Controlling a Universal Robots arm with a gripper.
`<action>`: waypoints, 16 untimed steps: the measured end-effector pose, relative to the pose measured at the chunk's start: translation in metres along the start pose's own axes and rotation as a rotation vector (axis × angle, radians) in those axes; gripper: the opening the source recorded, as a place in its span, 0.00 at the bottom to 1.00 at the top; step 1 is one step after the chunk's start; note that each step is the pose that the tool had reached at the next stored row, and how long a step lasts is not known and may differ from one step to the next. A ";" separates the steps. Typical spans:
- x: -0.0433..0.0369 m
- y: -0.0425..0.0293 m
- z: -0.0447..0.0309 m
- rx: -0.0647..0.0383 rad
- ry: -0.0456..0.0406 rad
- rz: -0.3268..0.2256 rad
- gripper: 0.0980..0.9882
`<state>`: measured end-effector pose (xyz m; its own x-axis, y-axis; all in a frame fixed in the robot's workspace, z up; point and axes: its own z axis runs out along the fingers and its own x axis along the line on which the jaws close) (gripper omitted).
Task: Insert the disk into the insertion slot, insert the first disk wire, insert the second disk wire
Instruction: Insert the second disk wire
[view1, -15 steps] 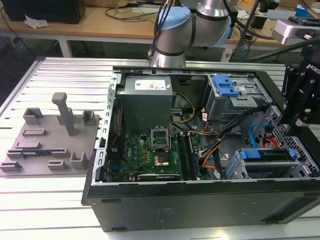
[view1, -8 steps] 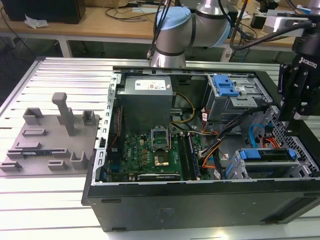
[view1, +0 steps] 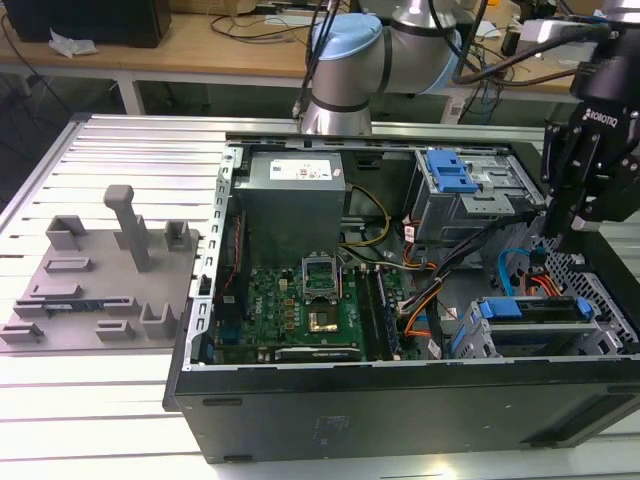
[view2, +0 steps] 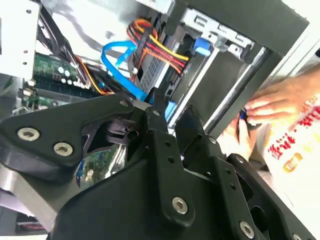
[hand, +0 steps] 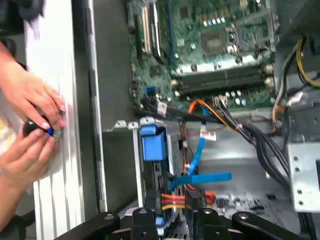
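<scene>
i see the disk (view1: 535, 310) already seated in the insertion slot (view1: 600, 335), blue handle outward. my gripper (view1: 560, 225) hangs just behind it by the blue wire (hand: 200, 177); finger state i cannot tell.

The disk (view1: 535, 310) sits in a bright blue carrier inside the grey perforated insertion slot (view1: 600, 300). Beside that slot run a light-blue flat cable (hand: 200, 177) and red, yellow and orange wires (hand: 172, 201). The gripper (view1: 590, 150) above it is black.
</scene>
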<state>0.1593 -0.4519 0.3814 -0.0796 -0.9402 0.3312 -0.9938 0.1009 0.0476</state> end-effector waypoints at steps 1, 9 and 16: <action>-0.0022 0.0001 0.0020 0.000 0.0092 0.001 0.30; -0.0061 0.0021 0.0121 -0.015 0.0298 0.052 0.30; -0.0163 0.0071 0.0143 -0.013 0.0657 0.058 0.30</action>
<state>0.1524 -0.4405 0.3629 -0.1317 -0.9092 0.3949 -0.9865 0.1594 0.0381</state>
